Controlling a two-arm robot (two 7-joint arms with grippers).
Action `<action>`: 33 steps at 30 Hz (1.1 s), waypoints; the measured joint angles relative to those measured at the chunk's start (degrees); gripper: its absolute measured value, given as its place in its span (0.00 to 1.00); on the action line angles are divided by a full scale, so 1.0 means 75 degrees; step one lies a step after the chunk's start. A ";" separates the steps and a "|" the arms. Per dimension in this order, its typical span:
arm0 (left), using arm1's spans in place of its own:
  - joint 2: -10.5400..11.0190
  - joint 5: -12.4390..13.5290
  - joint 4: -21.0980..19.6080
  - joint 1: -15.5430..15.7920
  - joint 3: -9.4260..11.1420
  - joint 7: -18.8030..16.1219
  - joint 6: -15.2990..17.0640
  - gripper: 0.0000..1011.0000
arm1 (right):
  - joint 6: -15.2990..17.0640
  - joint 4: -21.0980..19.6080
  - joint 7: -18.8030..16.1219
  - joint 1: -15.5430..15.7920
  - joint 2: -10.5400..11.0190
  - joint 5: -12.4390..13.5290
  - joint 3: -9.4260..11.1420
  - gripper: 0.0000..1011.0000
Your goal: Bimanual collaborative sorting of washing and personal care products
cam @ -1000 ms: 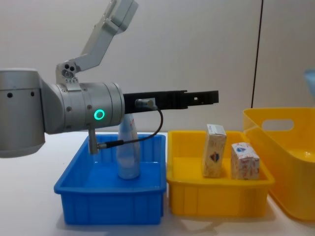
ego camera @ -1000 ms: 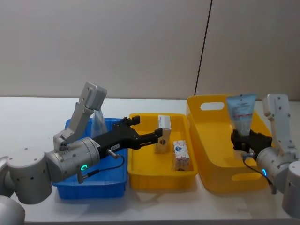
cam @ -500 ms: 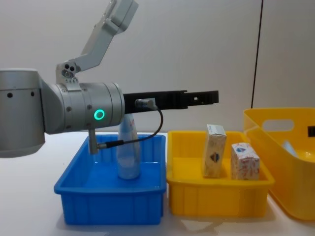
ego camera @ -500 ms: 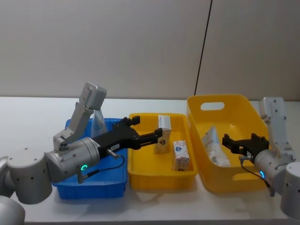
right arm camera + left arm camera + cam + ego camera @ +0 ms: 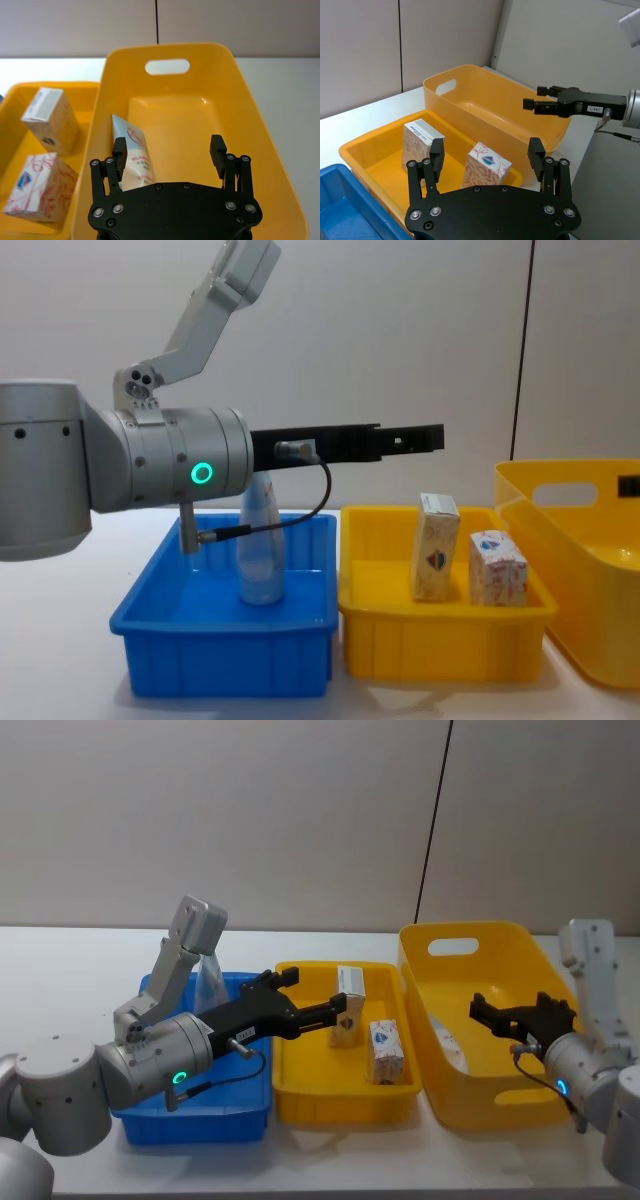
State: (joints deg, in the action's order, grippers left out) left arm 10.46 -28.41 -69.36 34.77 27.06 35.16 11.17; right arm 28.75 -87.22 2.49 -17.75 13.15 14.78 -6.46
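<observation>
On the counter [image 5: 60, 970] before the robot, three containers stand in a row: a blue bin [image 5: 220, 625] on the left, a yellow tray [image 5: 445, 645] in the middle and a tall yellow bin [image 5: 490, 1105] on the right. The left arm crosses above the blue bin. The left gripper [image 5: 486, 146] hangs over the tray, higher than the boxes, with its fingers wide apart and nothing between them.

Two boxes stand upright in the tray, a little apart. The near box [image 5: 386, 1050] is toward the right side, and the far box [image 5: 350, 982] is behind it and slightly to the left.

The right gripper [image 5: 167, 143] hovers over the tall bin, its fingers likewise spread and empty. Below it the lying pouch [image 5: 132, 157] rests inside the tall bin, along the wall nearest the tray. It seems propped against that wall, though the contact is hard to make out.

At the far end of the blue bin the standing pouch [image 5: 262, 550] is upright, partly hidden behind the left arm.
</observation>
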 joint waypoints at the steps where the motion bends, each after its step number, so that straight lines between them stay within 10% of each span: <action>1: 0.0000 0.0000 0.0000 0.0000 0.0000 0.0000 0.0000 0.99 | -0.0051 -0.0022 -0.0025 0.0013 0.0001 0.0017 0.0013 0.99; 17: 0.0261 0.0389 -0.0553 -0.0489 -0.0019 -0.0796 -0.0230 0.99 | -0.0938 -0.0603 -0.0677 0.0287 0.0015 0.0352 0.0277 0.99; 33: 0.0827 0.1225 -0.1727 -0.1536 -0.0074 -0.2500 -0.0750 0.99 | -0.1828 -0.1028 -0.0731 0.1028 0.0291 0.0325 -0.0109 0.99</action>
State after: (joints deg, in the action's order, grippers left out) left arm 16.67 -19.22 -82.32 23.25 26.50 16.41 5.55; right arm 15.04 -94.93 -2.99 -10.04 15.33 17.22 -7.28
